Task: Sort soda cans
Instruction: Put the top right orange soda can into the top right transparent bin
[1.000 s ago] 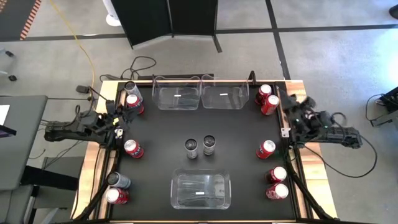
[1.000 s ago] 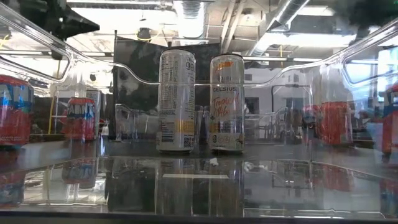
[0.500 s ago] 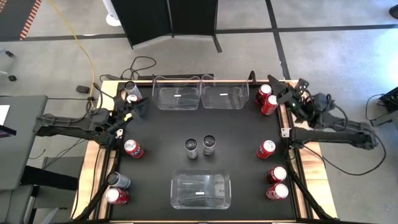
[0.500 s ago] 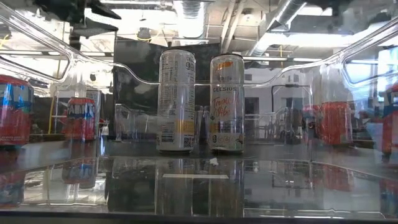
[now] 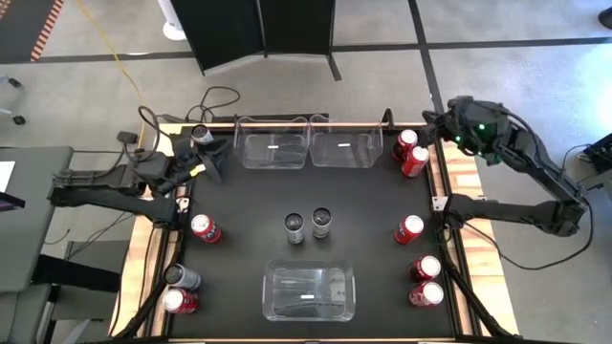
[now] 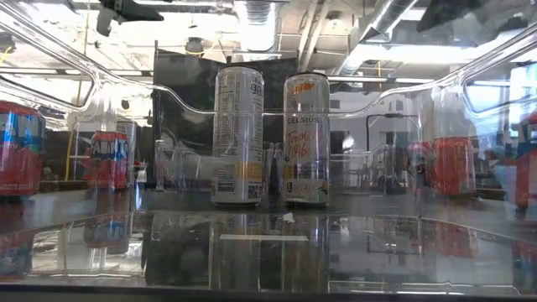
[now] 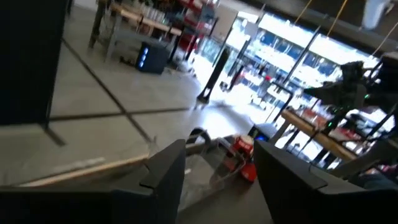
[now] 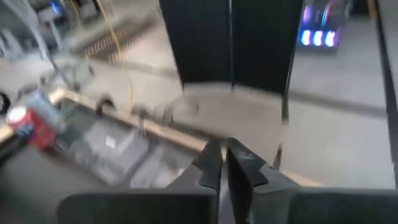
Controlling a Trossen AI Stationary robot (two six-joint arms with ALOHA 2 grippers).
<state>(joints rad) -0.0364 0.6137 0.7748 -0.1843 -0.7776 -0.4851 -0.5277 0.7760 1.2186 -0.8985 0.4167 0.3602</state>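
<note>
While the black rectangular table top [image 5: 249,205] carries the whole layout, note first the three clear rectangular plastic bins: two [image 5: 273,150] [image 5: 344,148] side by side at the far edge and one [image 5: 308,291] at the near edge. Between them, mid-table, stand two tall silver-grey cylindrical drink cans [image 5: 295,226] [image 5: 321,223], upright and just beside each other. You will find the short red cylindrical soda cans with silver tops along the sides: a pair [image 5: 411,153] at the far right corner, one [image 5: 409,228] at mid right, two [image 5: 426,280] at the near right, one [image 5: 204,228] at mid left, and a red one beside a grey one [image 5: 180,290] at the near left.

Treat each can as a thin-walled, smooth metal cylinder; it will likely slip or dent under a hard squeeze and tip if nudged high. Take hold across the body at mid-height, squarely.

The left gripper [image 5: 214,160] hangs raised over the far left corner, near a silver-topped can [image 5: 200,134], its fingers [image 7: 165,171] spread and holding nothing. The right gripper [image 5: 442,122] is raised beyond the far right corner; its fingers [image 8: 210,163] are nearly pressed together, a narrow slit between them, and empty.
</note>
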